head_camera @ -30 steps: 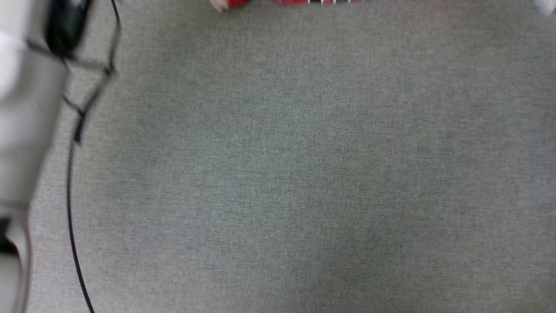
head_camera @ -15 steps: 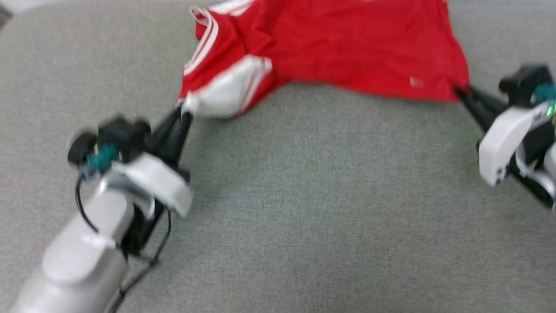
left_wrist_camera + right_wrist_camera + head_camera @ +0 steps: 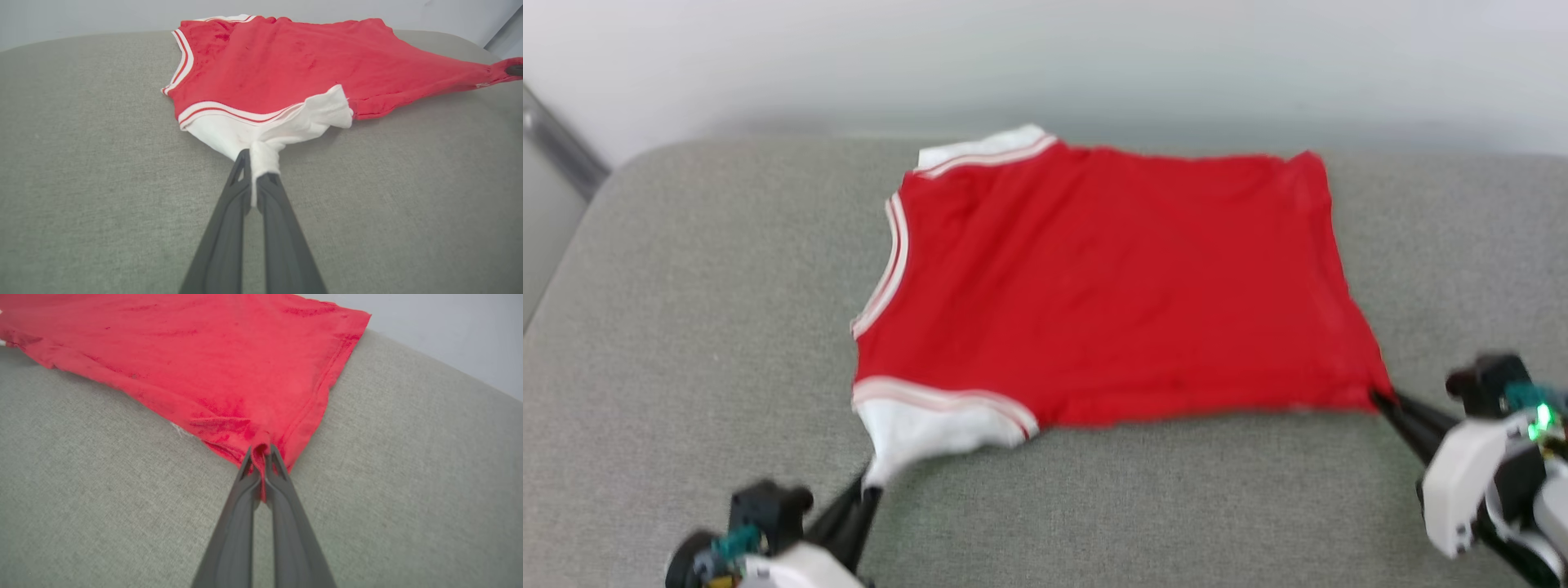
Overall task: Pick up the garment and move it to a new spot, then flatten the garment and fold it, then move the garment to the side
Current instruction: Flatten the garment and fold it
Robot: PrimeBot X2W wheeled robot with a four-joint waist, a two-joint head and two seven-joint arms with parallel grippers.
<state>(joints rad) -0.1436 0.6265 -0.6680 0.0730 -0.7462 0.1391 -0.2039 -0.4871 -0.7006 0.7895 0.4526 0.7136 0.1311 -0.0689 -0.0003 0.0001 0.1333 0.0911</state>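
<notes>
The garment [image 3: 1111, 278] is a red shirt with white sleeves and striped trim, spread plain side up on a grey cushioned surface [image 3: 686, 327]. My left gripper [image 3: 870, 488] is shut on the tip of the near white sleeve [image 3: 265, 134], low at the left of the head view. At the lower right, my right gripper [image 3: 1380, 400] is shut on the garment's near red hem corner [image 3: 261, 447]. In the left wrist view the garment [image 3: 294, 61] stretches away toward the right gripper's fingertip [image 3: 514, 70].
A pale wall [image 3: 1045, 57] runs behind the cushion's far edge. Bare grey fabric lies on both sides of the garment and in front of it [image 3: 1135, 506]. A dark strip [image 3: 560, 143] shows at the far left corner.
The head camera has tilted up, from bare cushion to the whole garment. Over the last half second the garment has spread flatter between the two shut grippers.
</notes>
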